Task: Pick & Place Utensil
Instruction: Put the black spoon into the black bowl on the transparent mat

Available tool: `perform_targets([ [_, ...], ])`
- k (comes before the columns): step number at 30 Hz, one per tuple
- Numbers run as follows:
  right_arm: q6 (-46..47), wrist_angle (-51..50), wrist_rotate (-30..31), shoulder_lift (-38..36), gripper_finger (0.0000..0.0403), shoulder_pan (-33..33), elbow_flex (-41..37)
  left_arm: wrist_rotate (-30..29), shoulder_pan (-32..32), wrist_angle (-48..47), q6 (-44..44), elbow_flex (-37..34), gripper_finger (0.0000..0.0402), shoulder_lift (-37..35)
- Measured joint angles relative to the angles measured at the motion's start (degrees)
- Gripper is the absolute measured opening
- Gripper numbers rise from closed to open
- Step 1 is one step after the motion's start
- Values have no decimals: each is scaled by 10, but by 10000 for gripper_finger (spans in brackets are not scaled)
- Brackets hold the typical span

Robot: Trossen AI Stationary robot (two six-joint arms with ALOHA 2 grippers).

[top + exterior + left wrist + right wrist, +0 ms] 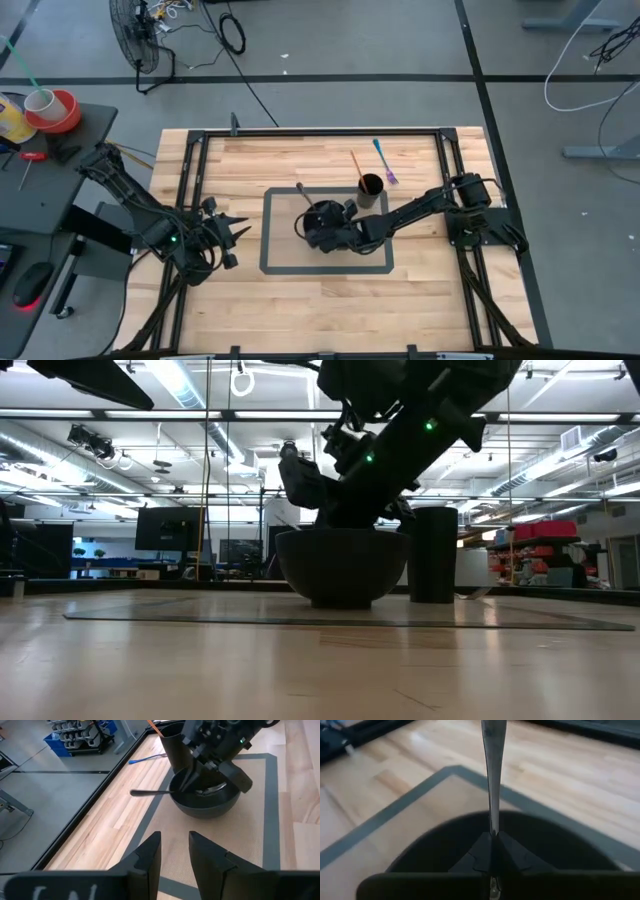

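Note:
A dark bowl (205, 807) sits on a grey-bordered mat (268, 250) at the table's middle. A metal utensil lies in it, its handle (150, 793) sticking out over the rim toward the far left. My right gripper (492, 842) reaches in from the table's right, over the bowl (330, 242), and is shut on that utensil. My left gripper (175, 855) is open and waits near the table's left edge (240, 235), pointing at the bowl. A dark cup (371, 190) holding an orange stick (355, 165) stands just behind the bowl. My right gripper pinches the metal utensil's handle (493, 827) between its two fingers, over the inside of the bowl. The fingers (192, 772) slant down from the table's right. The handle runs on past the fingertips and out over the bowl's rim; the utensil's other end (210, 790) is inside the bowl.
A blue-and-purple utensil (384, 160) lies on the bare wood behind the cup, toward the far edge. The cup (433, 555) stands close to the bowl's right side in the low view. A black frame rail (190, 180) borders the table. Open wood lies toward the near edge.

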Motion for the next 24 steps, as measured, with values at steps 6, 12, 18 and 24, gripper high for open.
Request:
perform_targets([
  [6,-3,-2,-47,0,20,-5,-1,0,0,0,0,0,105,0],
  [12,-21,-16,-57,0,20,-11,-1,-1,0,0,-2,0,105,0],
  [18,-31,-24,-69,0,20,-14,-1,-1,0,1,-2,0,105,0],
  [24,-36,-24,-78,0,20,-13,-1,-1,0,1,-2,0,105,0],
])
